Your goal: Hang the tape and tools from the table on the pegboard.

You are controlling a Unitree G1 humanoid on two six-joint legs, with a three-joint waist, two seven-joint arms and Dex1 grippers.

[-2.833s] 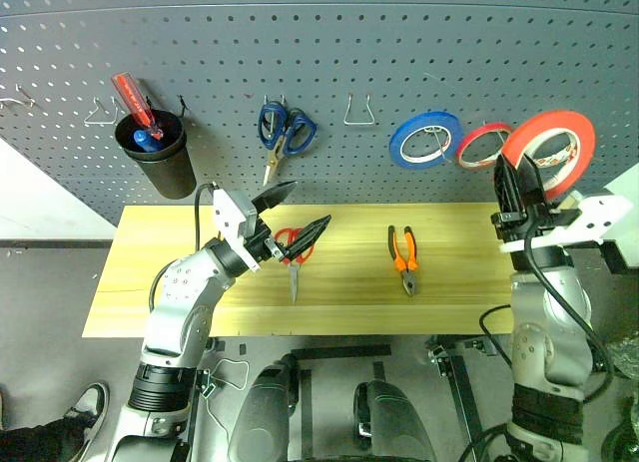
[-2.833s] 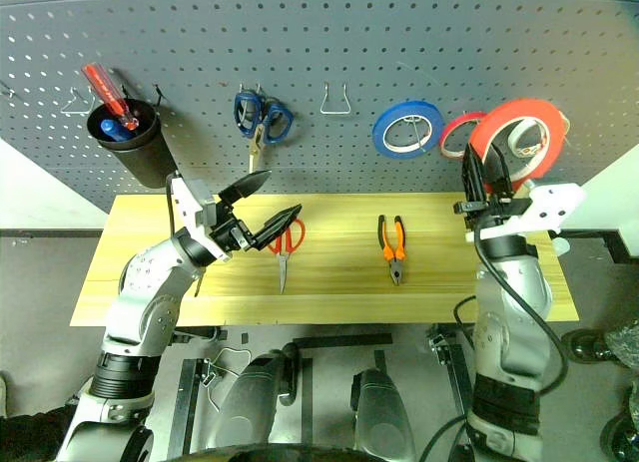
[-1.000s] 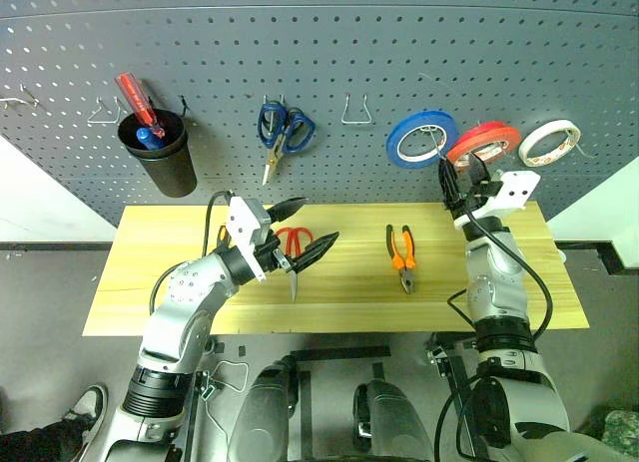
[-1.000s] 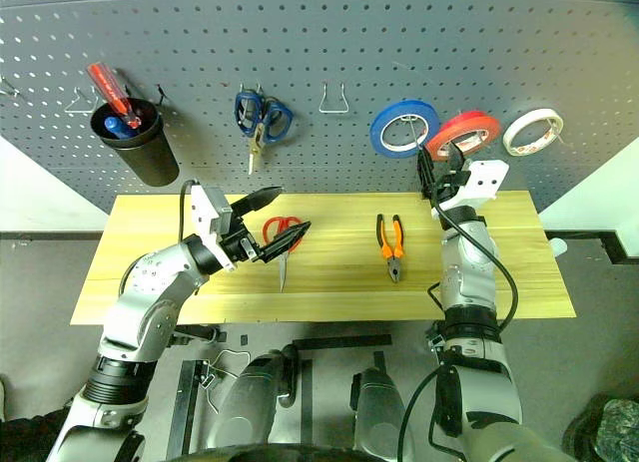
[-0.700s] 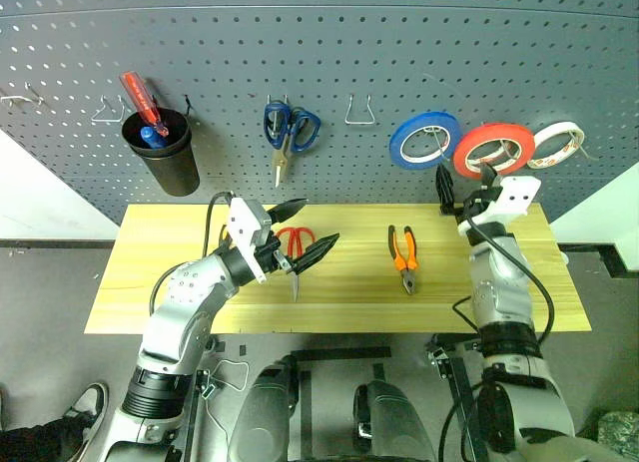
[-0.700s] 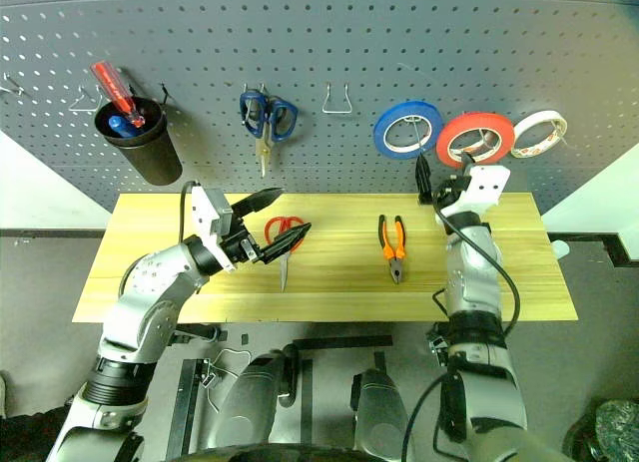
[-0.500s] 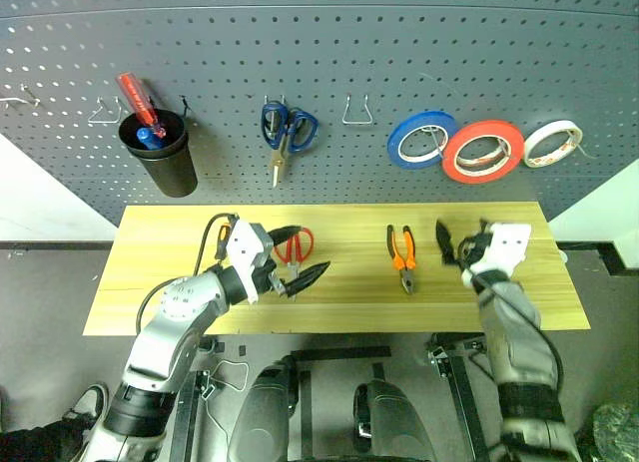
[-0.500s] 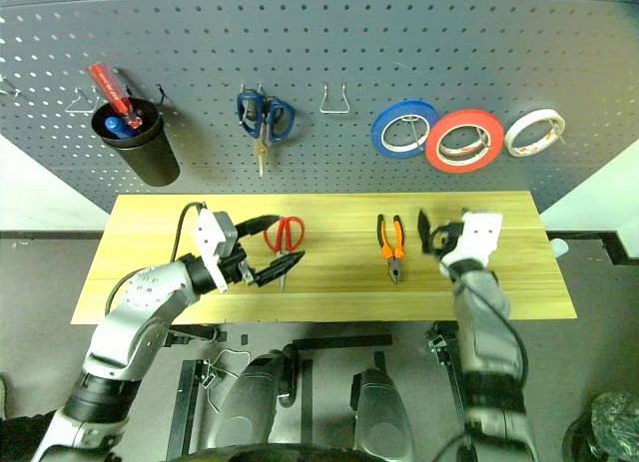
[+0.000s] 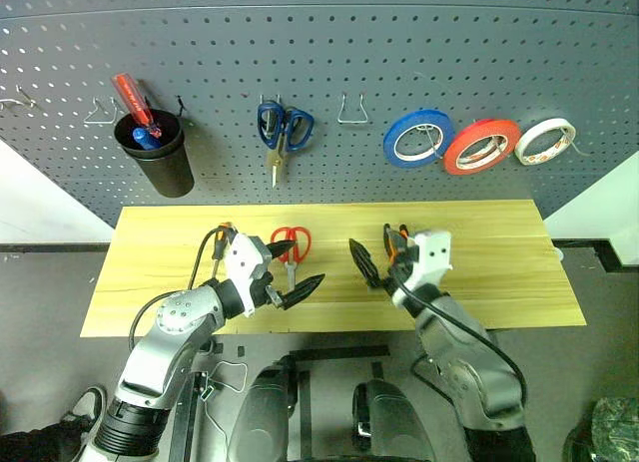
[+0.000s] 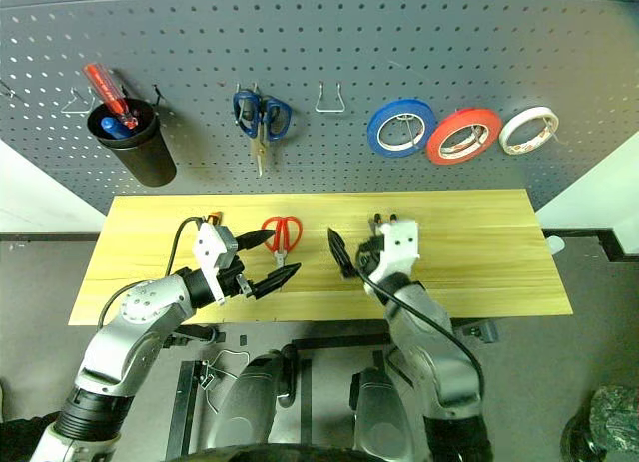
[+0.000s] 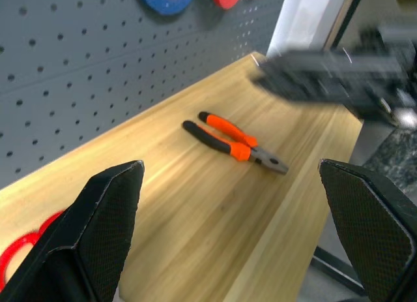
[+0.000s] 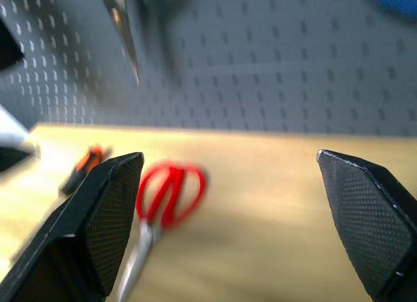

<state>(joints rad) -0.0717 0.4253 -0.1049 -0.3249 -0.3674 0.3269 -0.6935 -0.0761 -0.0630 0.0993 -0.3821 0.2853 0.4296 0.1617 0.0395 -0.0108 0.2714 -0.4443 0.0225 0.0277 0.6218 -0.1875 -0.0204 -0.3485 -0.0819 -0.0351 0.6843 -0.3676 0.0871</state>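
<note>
I am seeing the red tape hanging on the pegboard, between the blue roll and the white roll, its hollow centre facing out toward me.

The red-handled scissors are lying flat on the surface, near its middle and a little toward the left edge; their long axis is running from the back edge toward the front edge, handles toward the pegboard and blades pointing at the front edge. The pliers are lying flat further toward the right edge, long axis also roughly back to front, orange-and-black handles toward the pegboard and jaws toward the front; in the head views my right arm is covering most of them. A small orange-handled thing, probably the screwdriver, is peeking out behind my left arm, too hidden for me to read its direction.

My left tool is hovering over the front half of the surface, just beside the scissors' blades, fingers spread wide and holding nothing. My right tool is hovering between scissors and pliers, fingers likewise spread wide and empty.
</note>
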